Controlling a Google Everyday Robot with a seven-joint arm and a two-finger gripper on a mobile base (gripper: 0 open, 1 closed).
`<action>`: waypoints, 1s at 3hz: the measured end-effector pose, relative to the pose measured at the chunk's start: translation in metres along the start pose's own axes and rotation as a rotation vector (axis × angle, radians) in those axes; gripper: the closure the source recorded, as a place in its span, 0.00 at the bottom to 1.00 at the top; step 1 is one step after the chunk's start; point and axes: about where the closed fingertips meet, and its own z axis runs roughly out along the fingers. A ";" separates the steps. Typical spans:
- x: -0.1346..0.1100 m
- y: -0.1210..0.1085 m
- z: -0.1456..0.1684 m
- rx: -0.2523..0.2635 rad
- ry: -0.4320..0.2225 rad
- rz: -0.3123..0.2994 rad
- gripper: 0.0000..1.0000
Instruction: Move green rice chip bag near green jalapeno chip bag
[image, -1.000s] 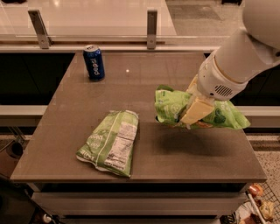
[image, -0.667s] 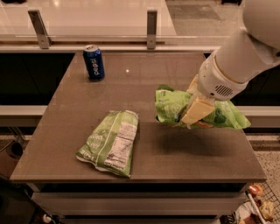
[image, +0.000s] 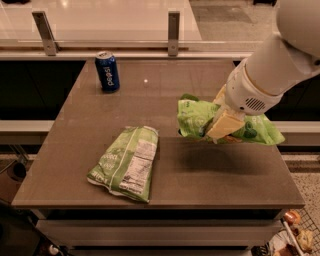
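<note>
The green rice chip bag (image: 197, 119), bright lime green with dark round spots, hangs above the right part of the table, casting a shadow below it. My gripper (image: 223, 125) is opening at the bag's middle and holds it off the surface. The green jalapeno chip bag (image: 126, 162), pale green with a white nutrition label facing up, lies flat at the front left of the table (image: 165, 85), well to the left of the held bag.
A blue soda can (image: 107, 71) stands upright at the back left of the table. A rail with metal posts (image: 173, 26) runs behind the table. The table's front edge is close to the jalapeno bag.
</note>
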 end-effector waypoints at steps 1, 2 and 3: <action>-0.001 0.001 0.001 -0.001 0.000 -0.002 0.14; -0.001 0.001 0.001 -0.003 0.001 -0.004 0.00; -0.001 0.001 0.001 -0.003 0.001 -0.004 0.00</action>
